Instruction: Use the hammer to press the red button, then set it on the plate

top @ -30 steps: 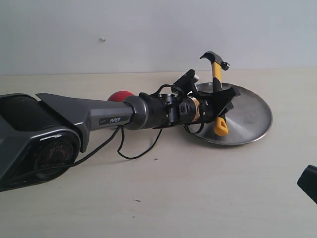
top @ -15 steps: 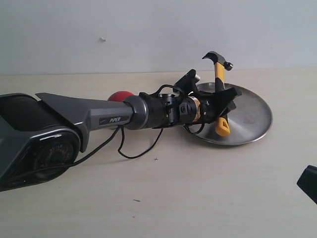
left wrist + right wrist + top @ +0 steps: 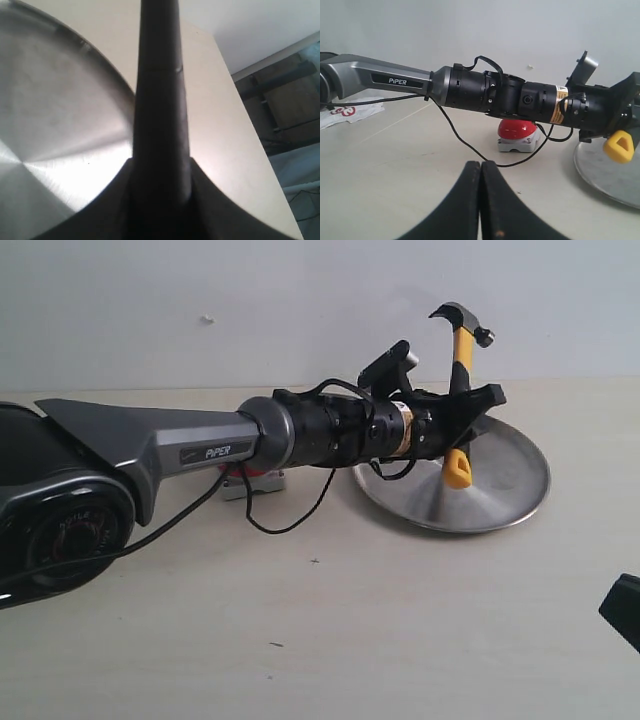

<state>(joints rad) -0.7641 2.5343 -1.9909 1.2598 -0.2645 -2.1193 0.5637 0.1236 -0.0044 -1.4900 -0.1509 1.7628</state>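
Exterior: the left gripper (image 3: 466,424) clamps the hammer (image 3: 461,352) upright over the plate (image 3: 512,496), steel head up. Its arm (image 3: 190,440) hides most of the button (image 3: 240,485).

Left wrist: the dark handle and brushed plate show.

Right wrist: the right gripper (image 3: 481,196) is closed and empty. This view shows more of the red dome, with a cable (image 3: 496,165) in front.

Our left arm (image 3: 200,445) reaches out nearly level toward the plate (image 3: 515,485). Our left gripper (image 3: 463,418) hangs over the plate, clear of its surface, clamped on the handle of the upright hammer (image 3: 461,355). Our right gripper (image 3: 481,195) is raised, well apart from the plate, its fingers pressed together.
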